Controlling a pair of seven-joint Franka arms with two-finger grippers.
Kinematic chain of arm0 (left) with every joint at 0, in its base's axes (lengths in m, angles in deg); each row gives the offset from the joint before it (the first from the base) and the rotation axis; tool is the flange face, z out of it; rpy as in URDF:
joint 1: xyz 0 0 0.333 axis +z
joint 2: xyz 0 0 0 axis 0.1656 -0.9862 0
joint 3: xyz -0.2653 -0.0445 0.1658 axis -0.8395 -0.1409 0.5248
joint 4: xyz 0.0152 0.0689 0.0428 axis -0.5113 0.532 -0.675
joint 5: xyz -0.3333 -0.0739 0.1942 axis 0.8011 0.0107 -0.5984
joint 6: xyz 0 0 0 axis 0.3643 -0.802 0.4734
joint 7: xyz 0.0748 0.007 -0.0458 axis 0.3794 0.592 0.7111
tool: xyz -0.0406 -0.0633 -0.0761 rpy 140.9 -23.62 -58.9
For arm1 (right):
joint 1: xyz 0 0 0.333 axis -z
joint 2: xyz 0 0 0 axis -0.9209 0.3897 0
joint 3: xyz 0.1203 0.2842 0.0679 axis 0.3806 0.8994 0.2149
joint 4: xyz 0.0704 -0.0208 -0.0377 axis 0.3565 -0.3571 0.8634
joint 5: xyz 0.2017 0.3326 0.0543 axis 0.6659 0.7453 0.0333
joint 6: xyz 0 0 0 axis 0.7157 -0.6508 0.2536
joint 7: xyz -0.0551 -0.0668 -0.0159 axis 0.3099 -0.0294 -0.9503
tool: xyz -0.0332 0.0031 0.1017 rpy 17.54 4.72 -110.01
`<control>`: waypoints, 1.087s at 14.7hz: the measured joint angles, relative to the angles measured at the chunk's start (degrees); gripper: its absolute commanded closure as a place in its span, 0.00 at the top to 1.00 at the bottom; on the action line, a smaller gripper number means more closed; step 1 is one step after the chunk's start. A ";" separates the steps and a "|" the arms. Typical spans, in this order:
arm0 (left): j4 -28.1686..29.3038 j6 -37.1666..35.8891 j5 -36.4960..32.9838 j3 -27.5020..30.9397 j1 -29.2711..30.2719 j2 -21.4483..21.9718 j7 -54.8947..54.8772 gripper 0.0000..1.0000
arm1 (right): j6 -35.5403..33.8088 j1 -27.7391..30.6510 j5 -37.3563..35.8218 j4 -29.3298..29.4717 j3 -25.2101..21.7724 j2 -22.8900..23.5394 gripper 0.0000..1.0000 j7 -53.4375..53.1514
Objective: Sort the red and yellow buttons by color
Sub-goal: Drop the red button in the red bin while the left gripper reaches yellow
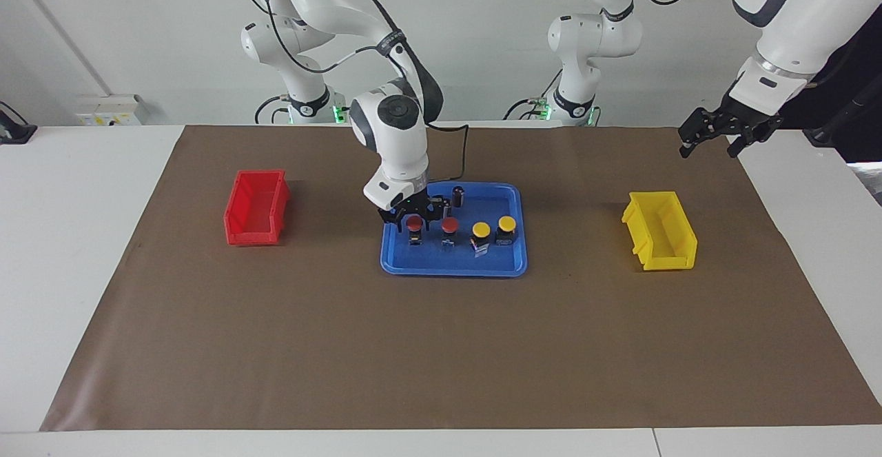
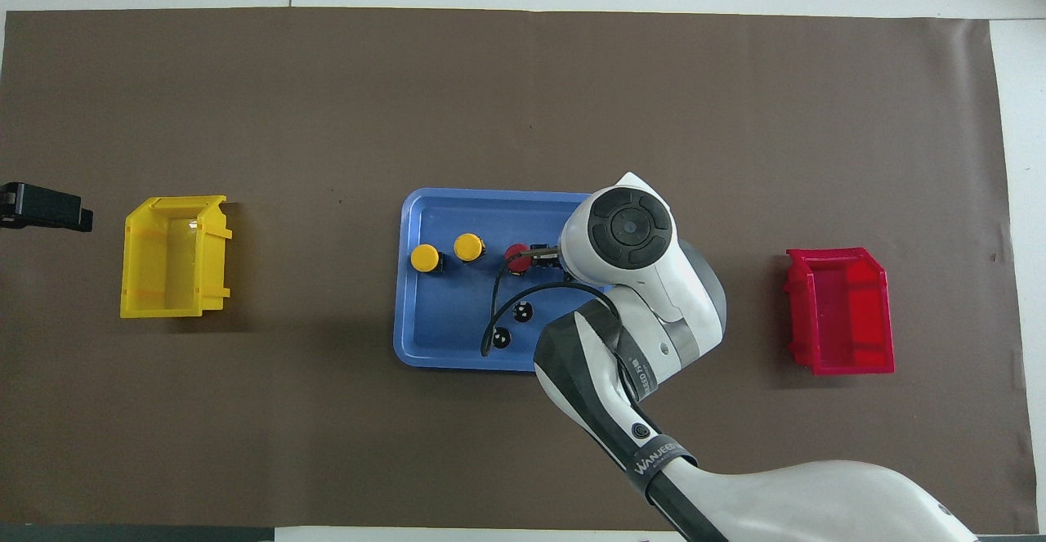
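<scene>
At frame centre, the right gripper (image 1: 414, 220) straddles a red button (image 1: 414, 223) in the tray (image 1: 455, 267); whether it grips, I cannot tell. The button looks light, rigid, top-heavy; grip beneath its cap.

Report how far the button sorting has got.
Done: nothing; the red bin and yellow bin hold no buttons. In hand: the right gripper is down around the red button at the right arm's end of the blue tray. Left: the other red button and both yellow buttons. The left gripper waits.
</scene>
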 measured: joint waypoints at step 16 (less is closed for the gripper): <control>11.47 25.89 0.03 -1.55 -26.95 -11.44 35.59 1.00 | -19.14 24.02 0.06 -4.32 -1.06 -18.64 0.23 29.26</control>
